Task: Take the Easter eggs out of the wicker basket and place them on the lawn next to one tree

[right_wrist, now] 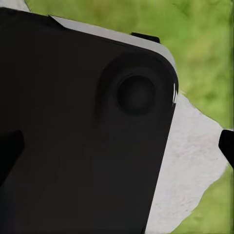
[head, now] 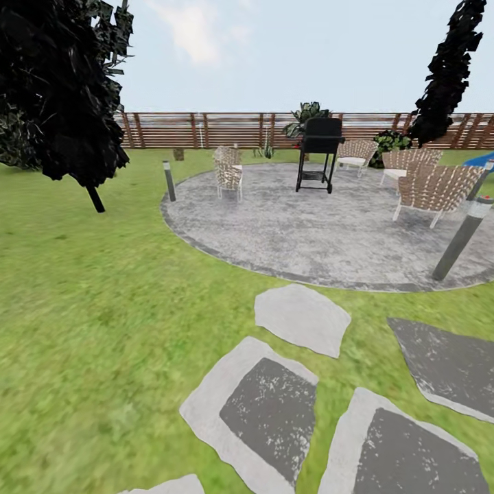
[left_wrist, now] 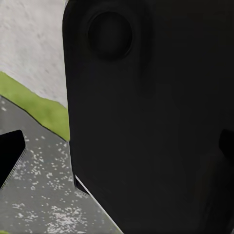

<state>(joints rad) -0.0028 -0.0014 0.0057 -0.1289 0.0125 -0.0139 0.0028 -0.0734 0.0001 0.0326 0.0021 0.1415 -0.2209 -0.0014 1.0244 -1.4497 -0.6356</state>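
The Easter eggs and the wicker basket are out of view. The lawn (head: 103, 309) spreads across the garden up to a brown slatted fence (head: 206, 130). In the left wrist view my left gripper (left_wrist: 117, 151) is open. Its dark fingertips (left_wrist: 9, 156) sit at the picture's two sides, with my own black body panel behind them. In the right wrist view my right gripper (right_wrist: 117, 146) is open in the same way, one fingertip (right_wrist: 227, 145) standing over grass and pale stone. Neither gripper holds anything.
A grey round patio (head: 309, 226) holds a black grill (head: 319, 154) and wicker chairs (head: 228, 171) (head: 436, 189). Short bollard lights (head: 169, 180) (head: 463, 237) stand at its rim. Flat stepping stones (head: 302, 319) (head: 264, 412) lie just ahead. Black-leaved trees (head: 62, 89) (head: 446, 68) stand left and right.
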